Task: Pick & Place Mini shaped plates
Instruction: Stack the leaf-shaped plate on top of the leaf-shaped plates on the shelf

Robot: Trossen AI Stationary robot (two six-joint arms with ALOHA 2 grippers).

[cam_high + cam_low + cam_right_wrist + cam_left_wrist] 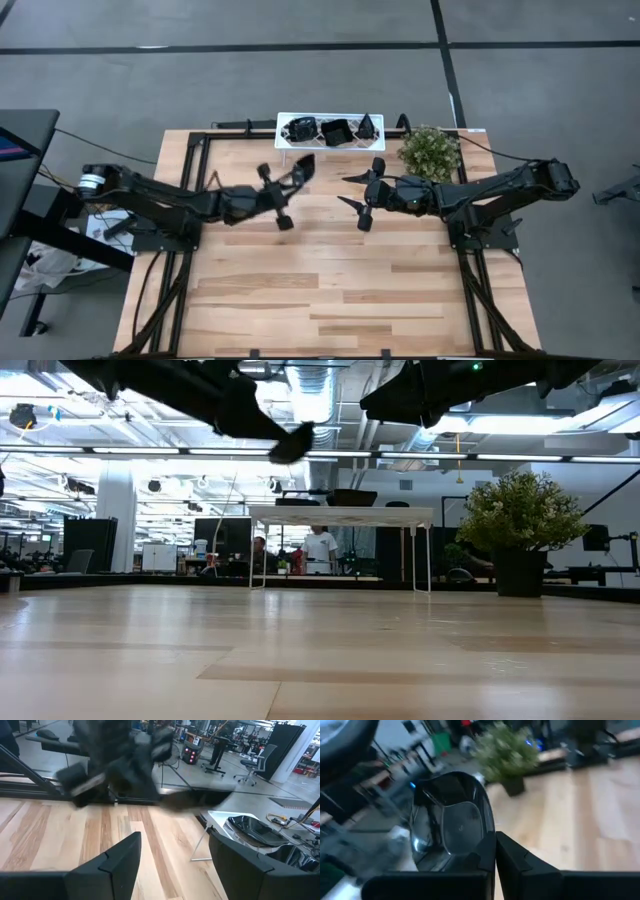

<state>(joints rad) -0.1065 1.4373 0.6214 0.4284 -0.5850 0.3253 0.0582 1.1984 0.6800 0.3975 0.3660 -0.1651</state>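
The left gripper [290,180] hangs over the table [330,290], pinched tight on a glossy black plate [303,166] by its rim (tilted, clear of the wood). Past it at twelve o'clock stands the white tray [330,120], holding three more black plates [335,131]. The right gripper [356,188] hovers mid-table, jaws spread wide and empty. The green plant [430,152] sits at one o'clock.
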